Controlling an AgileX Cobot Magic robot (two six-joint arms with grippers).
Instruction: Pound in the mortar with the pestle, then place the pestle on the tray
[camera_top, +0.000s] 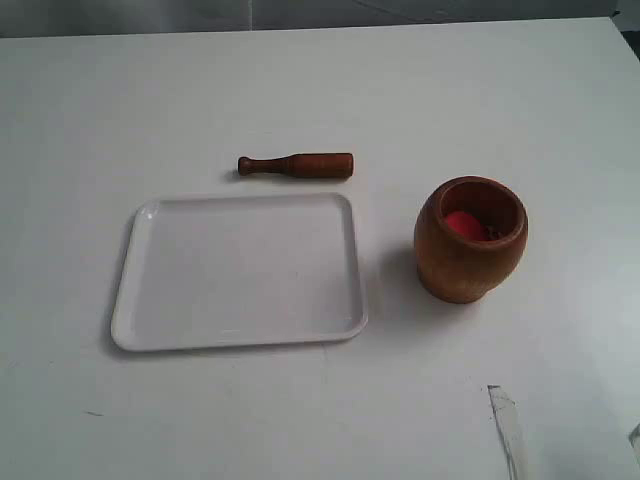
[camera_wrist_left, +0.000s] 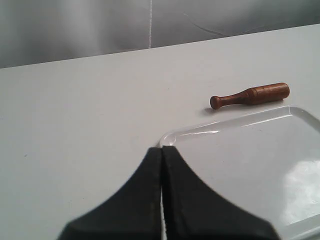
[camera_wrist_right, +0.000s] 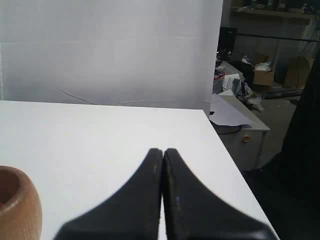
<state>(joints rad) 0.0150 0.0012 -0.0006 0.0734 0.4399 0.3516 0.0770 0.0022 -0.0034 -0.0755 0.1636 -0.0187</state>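
Counter (camera_top: 300, 80) inventory: one tray (camera_top: 240, 338), one pestle (camera_top: 300, 165), one mortar (camera_top: 465, 265).

1. The tray lies flat near the middle of the counter, with nothing on it.
2. The pestle lies flat on the counter between the tray and the far edge. It runs parallel to the tray's rim, just beside it and not touching. Its thick end points toward the right edge.
3. The mortar stands upright between the tray and the right edge, apart from both. One red object (camera_top: 462, 226) sits inside.

Left claw (camera_wrist_left: 161, 152): tips pressed together, nothing held. Right claw (camera_wrist_right: 162, 152): tips pressed together, nothing held.
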